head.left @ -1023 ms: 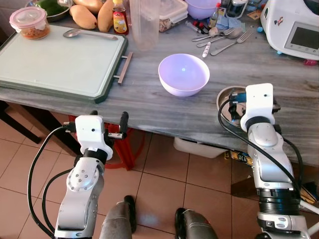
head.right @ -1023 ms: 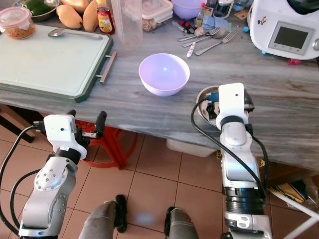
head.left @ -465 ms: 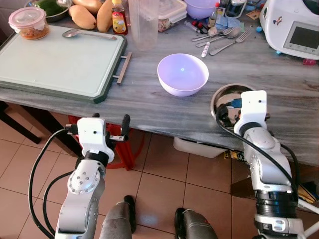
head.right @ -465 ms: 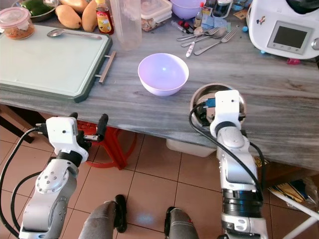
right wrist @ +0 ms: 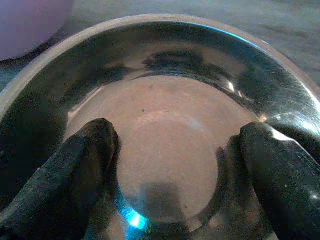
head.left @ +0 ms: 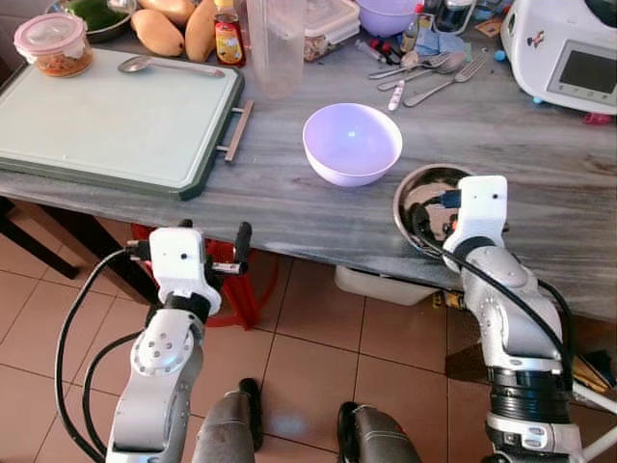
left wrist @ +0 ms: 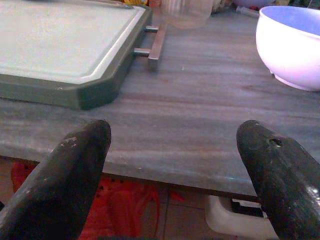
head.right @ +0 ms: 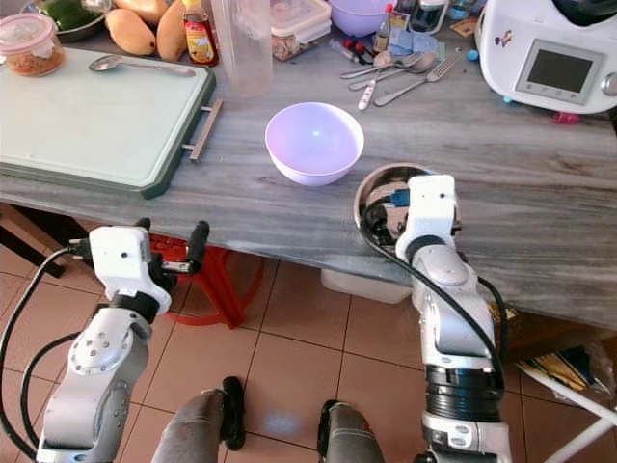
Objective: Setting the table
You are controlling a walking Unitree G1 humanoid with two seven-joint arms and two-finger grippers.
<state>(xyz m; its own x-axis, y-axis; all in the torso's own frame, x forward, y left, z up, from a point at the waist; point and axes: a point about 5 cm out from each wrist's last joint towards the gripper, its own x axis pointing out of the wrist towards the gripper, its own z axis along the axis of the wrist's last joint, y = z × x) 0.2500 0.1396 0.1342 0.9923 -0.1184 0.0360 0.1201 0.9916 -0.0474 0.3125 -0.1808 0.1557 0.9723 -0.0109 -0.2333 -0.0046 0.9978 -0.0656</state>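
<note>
The right gripper [right wrist: 175, 165] has its fingers spread wide inside the steel bowl [head.left: 416, 196], which sits at the table's [head.left: 289, 198] near edge, just right of the lilac bowl [head.left: 352, 143]. The left gripper [left wrist: 175, 160] hangs open at the near table edge, facing the green tray [head.left: 106, 121].

A grey wood-grain table [head.left: 289, 193] carried a pale cutting board [head.left: 106, 121] at nine o'clock, a lilac bowl [head.left: 352, 143] at its centre, and a steel bowl [head.left: 419, 198] at four o'clock by the near edge. Loose cutlery [head.left: 424, 77] lay at one o'clock, a white appliance [head.left: 569, 48] at two.
</note>
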